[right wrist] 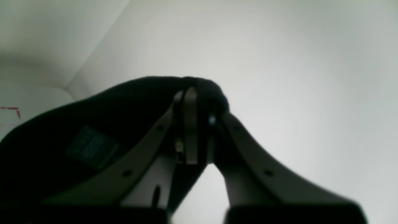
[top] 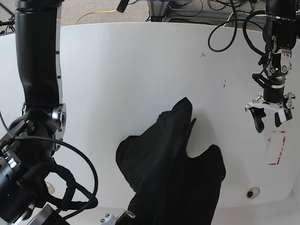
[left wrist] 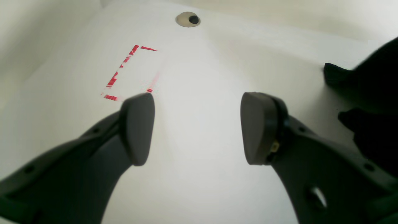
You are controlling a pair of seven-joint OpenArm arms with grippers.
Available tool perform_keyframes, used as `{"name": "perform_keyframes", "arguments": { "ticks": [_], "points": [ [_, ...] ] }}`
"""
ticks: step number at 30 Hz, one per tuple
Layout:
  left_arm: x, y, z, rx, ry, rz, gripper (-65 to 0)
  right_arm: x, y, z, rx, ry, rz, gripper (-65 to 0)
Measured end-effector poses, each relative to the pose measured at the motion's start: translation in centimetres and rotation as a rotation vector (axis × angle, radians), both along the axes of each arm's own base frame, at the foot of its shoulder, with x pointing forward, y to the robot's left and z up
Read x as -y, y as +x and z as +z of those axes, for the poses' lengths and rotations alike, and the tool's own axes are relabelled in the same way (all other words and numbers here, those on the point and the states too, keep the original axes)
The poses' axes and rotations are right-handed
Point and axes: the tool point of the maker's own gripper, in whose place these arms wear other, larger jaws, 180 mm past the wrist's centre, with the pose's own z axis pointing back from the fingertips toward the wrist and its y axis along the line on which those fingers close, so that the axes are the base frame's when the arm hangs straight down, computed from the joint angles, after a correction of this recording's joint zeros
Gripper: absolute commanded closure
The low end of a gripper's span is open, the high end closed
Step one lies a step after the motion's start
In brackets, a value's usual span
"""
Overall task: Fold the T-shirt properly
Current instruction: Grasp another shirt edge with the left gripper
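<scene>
The black T-shirt (top: 173, 173) hangs bunched from my right gripper, high over the white table (top: 140, 70). In the right wrist view my right gripper (right wrist: 197, 93) is shut on a fold of the T-shirt (right wrist: 77, 137), with the fabric draped over the fingertips. My left gripper (top: 269, 123) hangs open above bare table, right of the shirt and apart from it. Between its pads (left wrist: 138, 127) is nothing, and a shirt edge (left wrist: 373, 81) shows at the right of the left wrist view.
A red tape rectangle (top: 276, 147) marks the table under the left gripper, also seen as red tape (left wrist: 124, 74). A round hole (top: 253, 192) sits near the front right edge. Cables (top: 225, 28) hang at the back. The right arm's column (top: 37, 70) stands at the left.
</scene>
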Motion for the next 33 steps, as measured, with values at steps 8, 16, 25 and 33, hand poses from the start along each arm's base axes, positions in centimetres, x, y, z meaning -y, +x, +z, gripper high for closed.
{"name": "perform_keyframes", "arguments": {
  "ticks": [8, 16, 25, 33],
  "points": [
    [1.6, 0.5, -0.5, -0.002, -0.04, -0.014, -40.4, 1.9, 0.1, 0.3, 0.023, -0.018, -0.056, 0.0],
    [5.2, 2.4, -2.2, -0.038, -0.048, -0.098, -40.6, 5.4, 1.5, -2.4, -0.039, 0.026, -0.129, 0.0],
    [14.9, 4.7, -5.9, -0.115, -0.096, -0.296, -40.7, 7.7, 3.0, -6.5, -0.133, 0.013, -0.195, 0.0],
    [18.1, 6.7, -7.3, -0.136, -0.134, -0.31, -40.7, 7.3, 3.5, -8.7, -0.188, -0.001, -0.181, 0.0]
  ]
}}
